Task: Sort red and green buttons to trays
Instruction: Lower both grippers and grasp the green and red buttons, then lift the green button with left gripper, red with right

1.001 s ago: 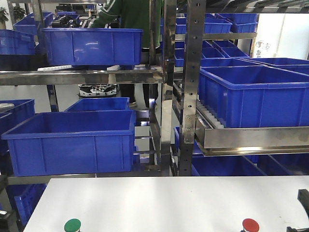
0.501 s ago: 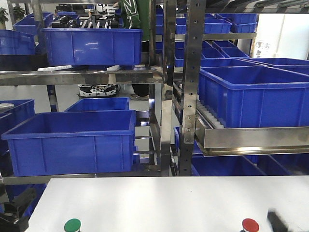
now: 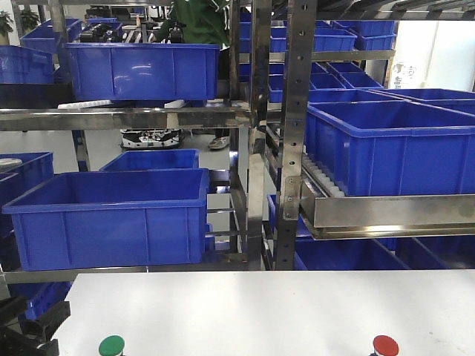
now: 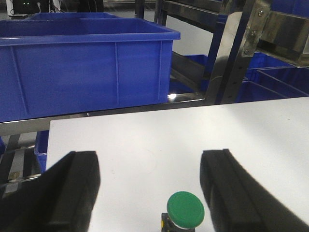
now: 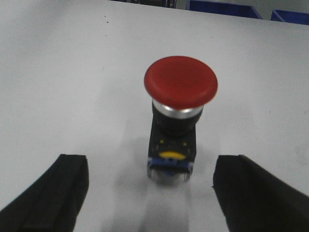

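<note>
A green button [image 3: 112, 345] stands on the white table [image 3: 252, 311] at the front left, and a red button [image 3: 385, 345] at the front right. My left gripper [image 4: 152, 188] is open, with the green button [image 4: 186, 210] below and beyond its fingertips [image 4: 72, 188], nearer the right one. Part of the left arm shows at the front view's lower left [image 3: 30, 330]. My right gripper [image 5: 152, 193] is open, and the red button [image 5: 181, 82] stands upright between its fingertips [image 5: 251, 193]. The right gripper is out of the front view.
A metal rack stands behind the table. It holds a large blue bin [image 3: 111, 215] at the left, another [image 3: 393, 144] on a roller shelf at the right, and more above. A rack upright [image 3: 293, 133] stands at centre. A person in green is at the far back.
The right gripper, at the front view's right edge before, has left that view. The left arm has come in at the lower left. Both buttons stay put.
</note>
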You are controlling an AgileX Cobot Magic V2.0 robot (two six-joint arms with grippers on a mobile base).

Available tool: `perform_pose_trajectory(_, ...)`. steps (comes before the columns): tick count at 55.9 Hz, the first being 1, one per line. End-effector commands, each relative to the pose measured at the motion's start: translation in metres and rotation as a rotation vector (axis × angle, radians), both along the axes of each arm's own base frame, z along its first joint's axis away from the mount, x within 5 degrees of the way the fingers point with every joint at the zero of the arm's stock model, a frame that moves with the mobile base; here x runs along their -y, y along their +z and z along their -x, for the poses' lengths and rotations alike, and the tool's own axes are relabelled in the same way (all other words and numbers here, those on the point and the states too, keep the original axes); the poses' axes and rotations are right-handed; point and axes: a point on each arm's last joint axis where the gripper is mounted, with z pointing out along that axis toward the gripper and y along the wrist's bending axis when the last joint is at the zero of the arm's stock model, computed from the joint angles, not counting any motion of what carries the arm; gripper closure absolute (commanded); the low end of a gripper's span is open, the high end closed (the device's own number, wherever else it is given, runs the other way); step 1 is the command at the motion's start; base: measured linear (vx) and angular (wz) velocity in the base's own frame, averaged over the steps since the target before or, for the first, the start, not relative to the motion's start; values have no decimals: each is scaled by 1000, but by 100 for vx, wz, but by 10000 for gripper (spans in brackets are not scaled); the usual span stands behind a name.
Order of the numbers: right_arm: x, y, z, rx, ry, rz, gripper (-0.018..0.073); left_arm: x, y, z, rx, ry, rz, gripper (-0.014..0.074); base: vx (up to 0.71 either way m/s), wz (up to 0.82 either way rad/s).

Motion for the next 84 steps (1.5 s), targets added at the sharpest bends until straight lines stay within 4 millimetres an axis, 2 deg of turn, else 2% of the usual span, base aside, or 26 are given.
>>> perform_pose_trajectory(1,-2,18,-30,251,-7,-38,-24,4,18,-5,114,-27,42,42,0,0)
perform_pose_trajectory(6,-3,10,-46,257,-13,-57,13,6,11,-6,91,-66,10,42,0,0)
perform_pose_trajectory(9,-3,7,-53,264,-15,-67,91,9,6,-4,79,-107,-14,42,0,0)
perform_pose_trajectory(12,-3,6,-57,266,-19,-81,202,12,-3,-3,55,-149,-37,42,0,0)
perform_pose_trajectory(20,-3,7,-60,267,-23,-79,576,18,-34,2,-32,-236,-45,42,0,0)
perform_pose_trajectory(30,-2,7,-60,267,-32,-79,571,22,-70,-4,-123,-270,2,42,0,0)
perform_pose_trajectory(39,-1,7,-60,268,-43,-79,570,28,-96,-9,-52,-355,-17,42,0,0)
perform_pose_trajectory(51,-1,7,-60,269,-45,-79,567,21,-124,-28,-21,-235,67,42,0,0)
perform_pose_trajectory(64,-1,7,-60,269,-48,-79,567,24,-128,-58,11,-255,101,42,0,0)
perform_pose_trajectory(74,0,7,-60,269,-55,-78,567,31,-129,-75,-12,-346,144,46,0,0)
perform_pose_trajectory(78,0,7,-60,269,-62,-78,567,33,-131,-77,-42,-366,165,78,0,0)
perform_pose_trajectory(81,0,7,-60,269,-64,-78,567,34,-132,-77,-51,-370,172,138,0,0)
perform_pose_trajectory(84,0,7,-60,269,-64,-78,567,34,-132,-77,-54,-369,172,236,0,0)
